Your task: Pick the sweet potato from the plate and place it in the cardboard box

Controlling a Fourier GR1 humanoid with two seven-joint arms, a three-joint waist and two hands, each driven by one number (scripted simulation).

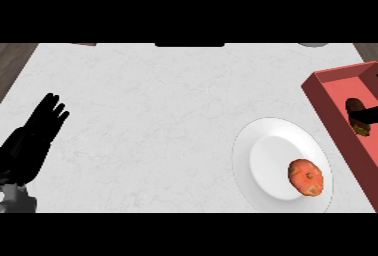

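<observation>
A sweet potato (306, 177) lies on the plate (267, 134). A red box (334, 102) stands just right of the plate. The left hand (33, 137) rests open, well to the plate's left.

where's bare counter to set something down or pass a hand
The widest bare stretch of counter runs between the left hand, resting open at the left edge, and the plate. It is crowded on the right: the plate holding the sweet potato sits close beside the red box.

Counter (148, 110): white, faintly marbled top. Directly on it: one white round plate (266, 160); one red open-topped box (343, 135), just right of the plate.
</observation>
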